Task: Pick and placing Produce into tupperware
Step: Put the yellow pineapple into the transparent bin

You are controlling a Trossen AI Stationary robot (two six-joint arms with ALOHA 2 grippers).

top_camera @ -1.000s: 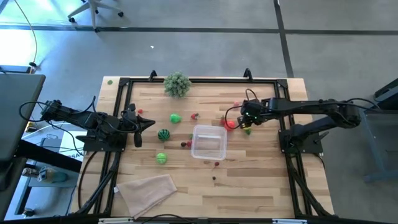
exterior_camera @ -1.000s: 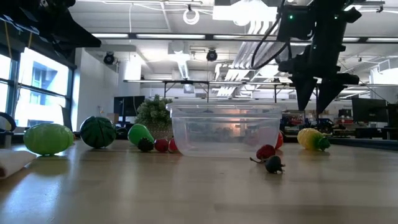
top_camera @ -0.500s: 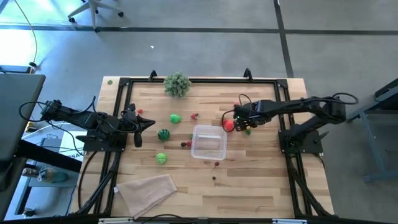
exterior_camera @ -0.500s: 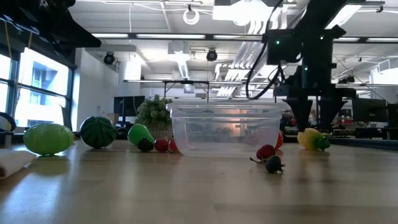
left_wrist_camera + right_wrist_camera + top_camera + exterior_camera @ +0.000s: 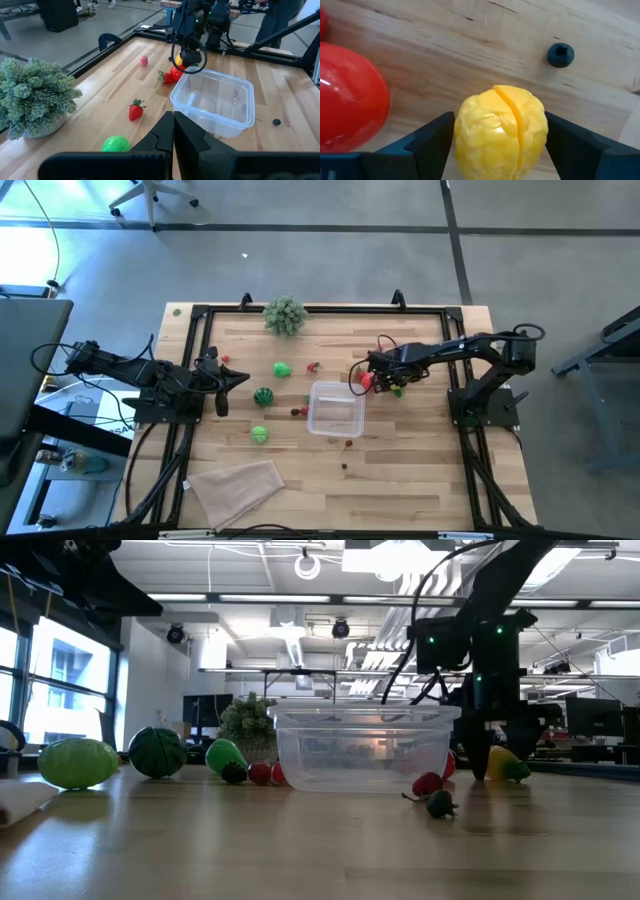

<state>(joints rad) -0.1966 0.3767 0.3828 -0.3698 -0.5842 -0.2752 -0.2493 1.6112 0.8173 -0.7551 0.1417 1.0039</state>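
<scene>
Since a second ago the right arm has been folding in toward the container and dropping lower, so that the right pincer (image 5: pixel 377 380) is now standing down at the tabletop (image 5: pixel 400 480) just beside the far right corner of the clear tupperware (image 5: pixel 334 408). Its jaws are gaping wide on either side of a yellow toy fruit (image 5: pixel 501 129), which is sitting between the two dark fingers (image 5: pixel 422 137) on the wood, and their tips are right up at its edges, but nothing is gripped. A larger red toy fruit (image 5: pixel 347 95) is lying just beside the yellow one. From table height, nearest the camera a small dark berry (image 5: pixel 440 804) and a small red piece (image 5: pixel 427 783) are lying in front of the tupperware, which is standing upright near the middle of the tabletop with no produce visible inside. To its left a light green ball (image 5: pixel 78 762), a dark green striped ball (image 5: pixel 157 752), a green pear-like piece (image 5: pixel 225 755) and small red pieces are lying scattered. Farther back a bushy grey-green plant (image 5: pixel 285 314) is standing at the far edge. The left pincer (image 5: pixel 240 378) is waiting at the left side of the tabletop, its jaws closed on nothing.
</scene>
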